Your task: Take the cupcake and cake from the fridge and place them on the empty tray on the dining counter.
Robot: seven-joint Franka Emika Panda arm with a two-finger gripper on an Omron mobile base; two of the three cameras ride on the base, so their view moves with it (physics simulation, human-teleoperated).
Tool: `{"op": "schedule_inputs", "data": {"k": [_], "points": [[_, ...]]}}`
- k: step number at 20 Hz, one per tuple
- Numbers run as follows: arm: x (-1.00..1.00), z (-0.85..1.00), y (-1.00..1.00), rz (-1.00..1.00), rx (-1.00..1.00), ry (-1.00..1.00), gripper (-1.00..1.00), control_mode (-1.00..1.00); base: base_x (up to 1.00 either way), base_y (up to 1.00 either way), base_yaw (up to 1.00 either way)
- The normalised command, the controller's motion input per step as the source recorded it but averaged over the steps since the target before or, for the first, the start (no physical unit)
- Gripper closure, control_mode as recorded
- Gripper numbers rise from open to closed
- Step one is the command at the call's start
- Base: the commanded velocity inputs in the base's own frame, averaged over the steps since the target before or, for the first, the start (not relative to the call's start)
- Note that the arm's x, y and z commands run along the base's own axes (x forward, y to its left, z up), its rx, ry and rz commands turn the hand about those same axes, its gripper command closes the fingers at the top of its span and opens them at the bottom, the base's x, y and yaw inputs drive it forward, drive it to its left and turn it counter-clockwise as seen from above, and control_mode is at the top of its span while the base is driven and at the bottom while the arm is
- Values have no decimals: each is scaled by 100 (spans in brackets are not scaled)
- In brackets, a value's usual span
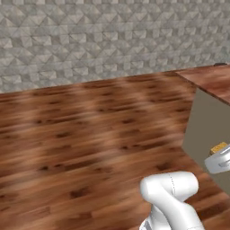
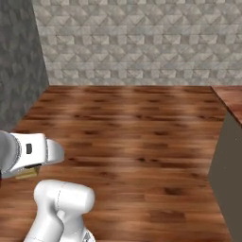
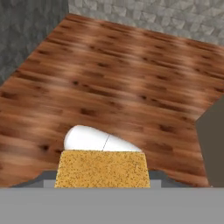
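Cake: the cake (image 3: 102, 169) sits right at the foot of the hand view, an orange-yellow speckled block between the finger positions, carried over bare wooden floor (image 3: 122, 83).
Seen from the base: in the left base view a sliver of the cake (image 1: 218, 148) peeks above the white hand at the right edge; in the right base view a yellow bit (image 2: 27, 173) shows under the hand at the left edge.
Gripper: the gripper (image 3: 102, 183) looks part-way open and clamped on the cake's two sides; the fingertips themselves are hidden behind the block.
Handling: I'd judge it light, soft and crumbly, so squeeze gently.
Where to hold: flat opposite sides, mid-height, as it appears now.
Risk: a hard swing could let it slip or crumble.
Counter: a reddish-brown counter corner (image 1: 211, 78) shows at the upper right.
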Motion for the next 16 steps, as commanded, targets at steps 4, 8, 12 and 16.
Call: {"op": "schedule_inputs", "data": {"k": [4, 8, 12, 16], "points": [[0, 0, 0, 0, 0, 0, 100, 100, 100, 11, -18], [0, 0, 0, 0, 0, 0, 100, 100, 100, 4, -22], [0, 0, 0, 0, 0, 0, 100, 100, 100, 0, -30], [0, 0, 0, 0, 0, 0, 100, 100, 100, 0, -33]]}}
